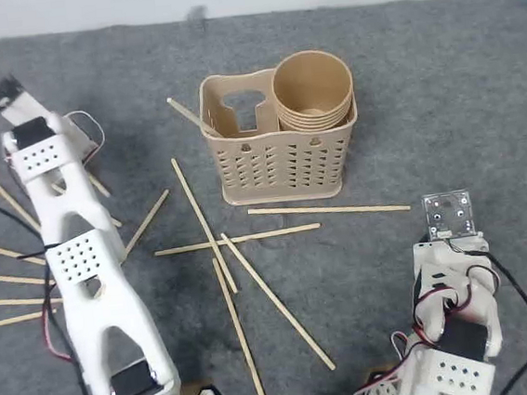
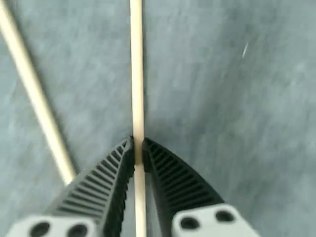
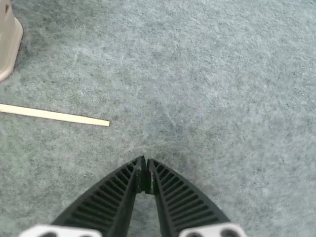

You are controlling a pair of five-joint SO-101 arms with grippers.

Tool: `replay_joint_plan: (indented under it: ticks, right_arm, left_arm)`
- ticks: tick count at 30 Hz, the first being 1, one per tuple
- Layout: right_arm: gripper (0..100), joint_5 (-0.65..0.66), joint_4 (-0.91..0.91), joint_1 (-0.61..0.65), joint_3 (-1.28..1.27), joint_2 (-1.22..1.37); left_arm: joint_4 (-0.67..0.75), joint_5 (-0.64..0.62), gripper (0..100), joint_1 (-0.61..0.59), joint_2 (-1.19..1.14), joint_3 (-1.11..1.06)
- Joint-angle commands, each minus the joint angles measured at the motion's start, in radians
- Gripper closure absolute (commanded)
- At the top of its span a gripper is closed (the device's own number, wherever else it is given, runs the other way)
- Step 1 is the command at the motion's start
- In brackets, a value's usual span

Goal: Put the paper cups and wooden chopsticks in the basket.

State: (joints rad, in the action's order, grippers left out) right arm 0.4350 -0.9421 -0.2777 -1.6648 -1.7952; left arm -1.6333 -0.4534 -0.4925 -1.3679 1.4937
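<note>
Your left gripper (image 2: 138,144): jaws clamped on a wooden chopstick (image 2: 136,74) over the grey worktop (image 1: 441,96). Centre: basket (image 1: 243,176) holds the stacked paper cups (image 1: 312,85), with loose chopsticks (image 1: 201,224) scattered in front of it. Your right gripper (image 3: 146,167): jaws together on nothing, low over the worktop.

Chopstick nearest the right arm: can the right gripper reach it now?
Probably yes: the chopstick lies on bare carpet ahead of the right gripper, nothing between; its shut jaws must open first.
</note>
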Motion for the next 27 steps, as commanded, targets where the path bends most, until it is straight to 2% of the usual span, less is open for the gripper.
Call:
replay_joint_plan:
  ticks: [1, 11, 19, 23, 25, 27]
  right_arm:
    - [99.1, 0.049, -0.012, 0.005, -0.018, 0.008]
    - [99.1, 0.054, -0.012, 0.005, -0.018, 0.008]
    - [99.1, 0.054, -0.012, 0.005, -0.018, 0.008]
    - [99.1, 0.054, -0.012, 0.005, -0.018, 0.008]
    - [99.1, 0.054, -0.012, 0.005, -0.018, 0.008]
    - [99.1, 0.054, -0.012, 0.005, -0.018, 0.008]
  left_arm:
    - [-0.126, -0.009, 99, -0.012, 0.055, 0.127]
    - [-0.130, -0.009, 99, -0.124, 0.064, 0.151]
    - [-0.133, -0.009, 99, -0.153, 0.081, 0.142]
    - [-0.133, -0.009, 99, -0.166, 0.210, -0.053]
    - [-0.132, 0.012, 99, -0.167, 0.318, -0.240]
    - [-0.129, 0.086, 99, -0.160, 0.443, -0.455]
